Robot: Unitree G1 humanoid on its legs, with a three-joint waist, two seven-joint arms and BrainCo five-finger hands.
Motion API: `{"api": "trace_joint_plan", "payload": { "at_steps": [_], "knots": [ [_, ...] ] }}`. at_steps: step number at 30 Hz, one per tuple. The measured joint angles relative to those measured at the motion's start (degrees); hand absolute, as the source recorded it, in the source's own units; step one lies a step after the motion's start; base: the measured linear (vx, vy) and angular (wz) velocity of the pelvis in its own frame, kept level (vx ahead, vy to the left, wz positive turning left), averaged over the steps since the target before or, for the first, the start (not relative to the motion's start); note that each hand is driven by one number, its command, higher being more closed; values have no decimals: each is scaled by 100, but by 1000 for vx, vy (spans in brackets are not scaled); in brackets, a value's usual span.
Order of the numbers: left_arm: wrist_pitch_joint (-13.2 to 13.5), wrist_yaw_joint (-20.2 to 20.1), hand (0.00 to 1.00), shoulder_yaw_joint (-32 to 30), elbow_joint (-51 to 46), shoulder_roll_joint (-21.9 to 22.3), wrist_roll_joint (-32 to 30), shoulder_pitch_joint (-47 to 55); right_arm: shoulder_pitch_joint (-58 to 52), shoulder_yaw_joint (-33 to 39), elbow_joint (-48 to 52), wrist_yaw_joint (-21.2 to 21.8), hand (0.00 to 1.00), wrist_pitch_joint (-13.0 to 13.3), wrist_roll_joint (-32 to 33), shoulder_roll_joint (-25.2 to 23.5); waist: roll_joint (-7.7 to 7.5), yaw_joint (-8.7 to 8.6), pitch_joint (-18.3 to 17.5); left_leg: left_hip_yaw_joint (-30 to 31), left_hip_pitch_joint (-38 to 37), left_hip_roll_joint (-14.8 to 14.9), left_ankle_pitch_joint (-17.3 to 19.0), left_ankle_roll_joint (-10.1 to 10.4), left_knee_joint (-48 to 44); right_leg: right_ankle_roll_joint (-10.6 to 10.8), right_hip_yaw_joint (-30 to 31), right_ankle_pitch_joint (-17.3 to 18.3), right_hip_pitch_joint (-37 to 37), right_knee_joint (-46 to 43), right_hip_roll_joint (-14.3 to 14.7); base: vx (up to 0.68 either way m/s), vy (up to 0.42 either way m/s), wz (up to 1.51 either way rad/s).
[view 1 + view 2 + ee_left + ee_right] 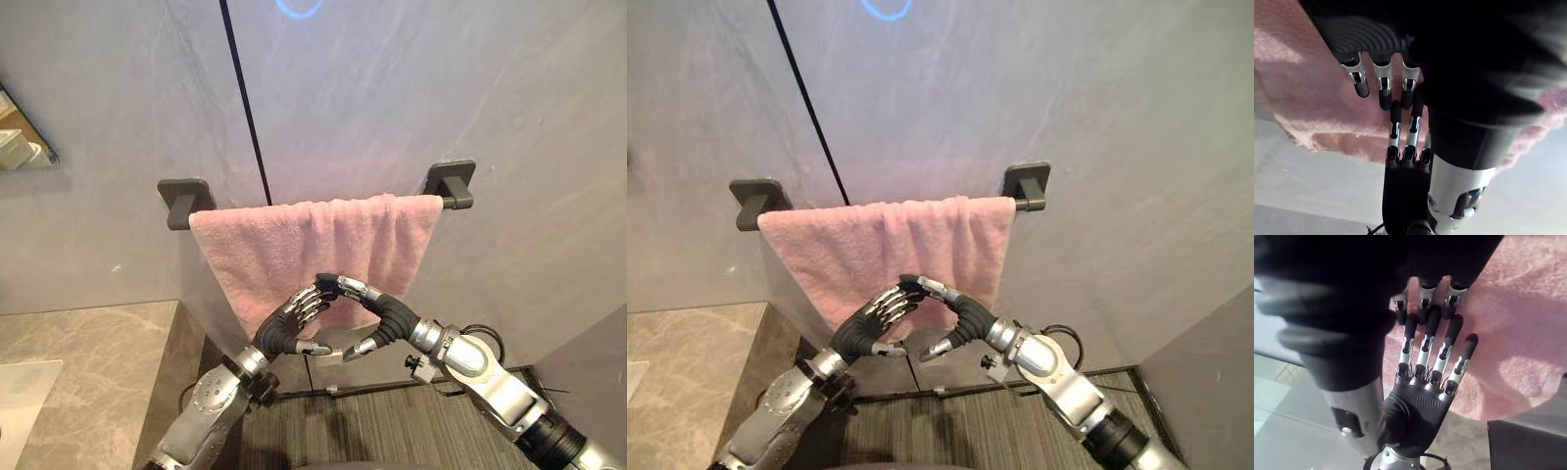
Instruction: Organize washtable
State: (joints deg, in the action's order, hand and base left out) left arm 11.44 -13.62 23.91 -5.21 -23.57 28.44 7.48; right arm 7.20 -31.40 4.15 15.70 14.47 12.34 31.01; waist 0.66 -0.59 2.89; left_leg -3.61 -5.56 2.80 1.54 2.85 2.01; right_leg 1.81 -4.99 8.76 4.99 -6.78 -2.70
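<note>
Low on the left lies a marbled counter (93, 338), and a dark ribbed floor (392, 421) runs below the arms. Above these the left hand (290, 327) and right hand (378, 312) rise side by side and meet fingertip to fingertip, forming an arch in front of the lower half of the towel (284, 245). Both hands are wide, holding nothing. The right wrist view shows the left hand (1420, 399) with its fingers (1426, 340) straight and fanned, its tips meeting the right hand's own. The left wrist view shows the right hand (1403, 176) likewise stretched out, tips meeting the left hand's own fingers (1383, 85). Whether the fingertips press on the cloth or only hover just in front of it, I cannot tell. The pink towel is draped over a dark bar (449, 203), hanging in soft folds, its lower edge slanting and longer towards the left. The bar sits on two dark brackets fixed to a grey wall (411, 88). A thin black line (247, 108) runs down the wall to the towel.
</note>
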Motion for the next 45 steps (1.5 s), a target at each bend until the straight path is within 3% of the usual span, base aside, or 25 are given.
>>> {"api": "trace_joint_plan", "payload": {
  "at_steps": [10, 15, 20, 33, 45],
  "knots": [
    [0, 427, 0, -233, 619, 524, -632, -200, 237, 80, -599, -295, 0, -237, -662, -641, -24, 16, 11, 139, 196, 3, -17, -11, -5, -7, -80, 4, -129, 6, 3, 29, -11, 7],
    [22, 571, 0, -431, 722, 606, -832, -252, 241, 378, -799, -331, 0, -284, -847, -856, -111, 21, 51, 154, 214, 4, -42, -12, -6, -10, -88, 6, -140, 6, 2, -8, -1, 0],
    [174, 780, 0, -945, 797, 707, -957, -253, 174, 1018, -993, -577, 0, -473, -845, -1030, -154, 13, 49, 185, 313, 6, -120, -8, 17, -45, -97, -20, -237, -2, 14, -47, -6, 3],
    [233, 1018, 0, -1646, 1045, 955, -1196, -217, -265, 2579, -983, -986, 0, -469, -479, -1925, -161, -9, 45, 199, 281, 102, -295, 41, 148, -113, -108, -101, -254, 7, 75, -37, -11, 0],
    [257, 1013, 0, -1947, 1199, 1370, -1351, 89, -556, 3222, -940, -1184, 0, -461, -280, -2333, -165, -21, 43, 197, 271, 110, -301, 48, 159, -108, -109, -113, -240, 39, 84, -3, -1, 0]
  ]
}}
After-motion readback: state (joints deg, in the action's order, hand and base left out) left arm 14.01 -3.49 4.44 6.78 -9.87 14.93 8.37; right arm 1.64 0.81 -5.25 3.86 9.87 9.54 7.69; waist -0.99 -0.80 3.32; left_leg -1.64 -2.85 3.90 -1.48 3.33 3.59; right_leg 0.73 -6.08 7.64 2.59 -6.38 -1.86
